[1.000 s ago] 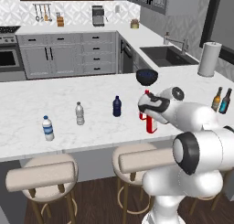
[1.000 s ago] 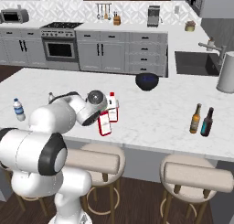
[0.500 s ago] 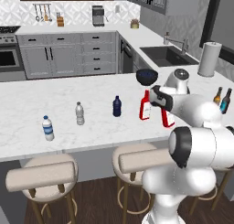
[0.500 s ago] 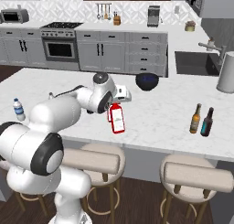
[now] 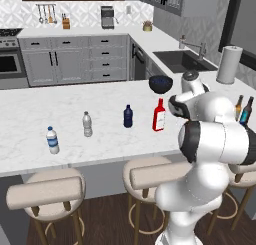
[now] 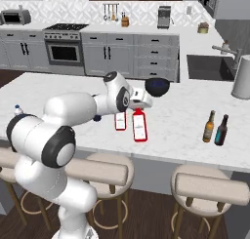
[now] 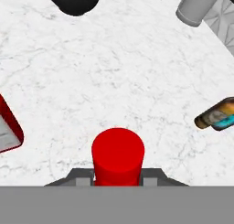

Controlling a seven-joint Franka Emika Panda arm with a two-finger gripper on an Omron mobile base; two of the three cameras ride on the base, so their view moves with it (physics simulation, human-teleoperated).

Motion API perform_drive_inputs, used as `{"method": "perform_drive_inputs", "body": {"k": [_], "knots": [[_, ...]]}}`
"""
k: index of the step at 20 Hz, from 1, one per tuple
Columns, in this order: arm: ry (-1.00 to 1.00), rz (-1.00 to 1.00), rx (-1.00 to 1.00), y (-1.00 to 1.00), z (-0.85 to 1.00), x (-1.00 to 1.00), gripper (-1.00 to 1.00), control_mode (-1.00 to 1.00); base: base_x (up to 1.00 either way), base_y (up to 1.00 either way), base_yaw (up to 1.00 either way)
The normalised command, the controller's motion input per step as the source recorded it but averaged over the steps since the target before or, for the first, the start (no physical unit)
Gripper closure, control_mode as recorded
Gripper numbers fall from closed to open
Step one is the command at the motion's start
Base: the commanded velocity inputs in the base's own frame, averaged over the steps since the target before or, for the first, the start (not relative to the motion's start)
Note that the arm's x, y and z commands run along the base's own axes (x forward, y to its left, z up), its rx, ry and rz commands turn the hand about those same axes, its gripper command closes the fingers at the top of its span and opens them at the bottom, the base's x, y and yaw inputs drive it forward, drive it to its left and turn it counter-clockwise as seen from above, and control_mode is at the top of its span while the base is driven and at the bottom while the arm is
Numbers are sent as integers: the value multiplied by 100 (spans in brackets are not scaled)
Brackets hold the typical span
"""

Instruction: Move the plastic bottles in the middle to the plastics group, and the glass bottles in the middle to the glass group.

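My gripper is shut on the neck of a red white-labelled glass bottle, held nearly upright over the counter. In the hand view its red cap sits between my fingertips. The second red bottle stands just to its left. The navy plastic bottle stands left of that. Two clear water bottles form the plastics group further left. The brown and teal glass bottles stand together at the right, also seen lying across the hand view's right edge.
A dark bowl sits on the counter behind the red bottles. A paper towel roll stands by the sink. Stools line the counter's front edge. Bare marble lies between the held bottle and the glass pair.
My gripper has carried the red bottle to the right, past the second red bottle, and it still hangs slightly tilted. The other bottles have not moved.
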Motion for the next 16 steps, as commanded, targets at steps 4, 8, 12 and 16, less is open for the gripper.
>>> {"method": "perform_drive_inputs", "body": {"k": [4,8,12,16], "knots": [[0,-30,0,-48,-4,22,100,-100,0,0,0],[-7,-27,3,-42,-24,1,100,-100,0,0,0],[-21,-24,1,-48,-15,1,100,-100,0,0,0],[-18,-22,-1,-48,-10,2,100,-100,0,0,0]]}}
